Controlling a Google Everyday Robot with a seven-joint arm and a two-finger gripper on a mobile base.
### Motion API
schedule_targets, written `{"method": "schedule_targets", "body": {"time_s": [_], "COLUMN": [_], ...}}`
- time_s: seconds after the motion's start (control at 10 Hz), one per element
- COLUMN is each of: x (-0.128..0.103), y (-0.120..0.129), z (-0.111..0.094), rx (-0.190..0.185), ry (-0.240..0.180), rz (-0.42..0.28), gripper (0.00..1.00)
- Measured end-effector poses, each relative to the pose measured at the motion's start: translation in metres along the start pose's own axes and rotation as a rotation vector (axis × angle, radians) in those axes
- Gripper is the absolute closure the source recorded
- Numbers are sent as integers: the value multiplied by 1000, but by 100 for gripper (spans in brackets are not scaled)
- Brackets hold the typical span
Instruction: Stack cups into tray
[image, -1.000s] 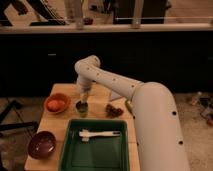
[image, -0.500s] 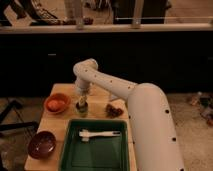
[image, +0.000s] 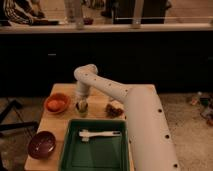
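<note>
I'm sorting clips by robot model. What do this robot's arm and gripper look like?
The arm is white, built of thick rounded tubular segments with smooth curved joints. Small dark dots run in rows along its shell, likely fasteners. No loose cables show. The gripper, over the table between the orange bowl and green tray, looks darker than the arm; its details are unclear.

The gripper (image: 82, 104) hangs over a pale green cup (image: 82, 109) standing just behind the deep-green tray (image: 67, 150).

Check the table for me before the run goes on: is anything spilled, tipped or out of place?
Nothing stands out. The end effector is over the cup beside the orange bowl; the green tray holds only a white utensil.
</note>
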Motion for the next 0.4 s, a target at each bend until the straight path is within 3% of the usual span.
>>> {"method": "schedule_targets", "body": {"time_s": [0.4], "x": [2], "y": [4], "z": [-1], "rx": [-6], "ry": [2], "rz": [2], "gripper": [88]}}
